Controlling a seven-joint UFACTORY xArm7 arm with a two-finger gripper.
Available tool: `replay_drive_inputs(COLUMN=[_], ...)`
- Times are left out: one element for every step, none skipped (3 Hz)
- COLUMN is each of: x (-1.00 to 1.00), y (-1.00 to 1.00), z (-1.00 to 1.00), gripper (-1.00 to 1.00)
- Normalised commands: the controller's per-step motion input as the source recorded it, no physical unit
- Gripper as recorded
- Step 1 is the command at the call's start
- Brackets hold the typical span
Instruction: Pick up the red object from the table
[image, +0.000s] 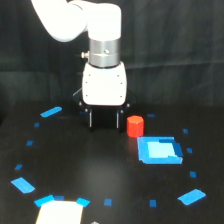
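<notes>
One stubby, matte red object (134, 126) stands upright on the flat black counter (75, 165), just beside one bright blue square patch (159, 150). The pincer (104, 120) hangs spread, its two thin fingers (90, 119) holding nothing, near the object.

One red object (134, 125), one blue square patch (159, 149), one arm (95, 35).

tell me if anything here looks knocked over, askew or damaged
Nothing stands out. The red object stands upright on the table, just beside the blue patch and to the exterior view's right of the open gripper, which holds nothing. The blue tape marks lie at mixed angles, but nothing looks spilled or broken.
</notes>
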Motion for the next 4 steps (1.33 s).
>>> replay_drive_inputs(x=[1.0, 1.0, 0.48, -0.7], y=[0.72, 0.37, -0.9, -0.81], z=[-0.62, -0.15, -0.38, 0.44], gripper=[1.0, 0.9, 0.13, -1.0])
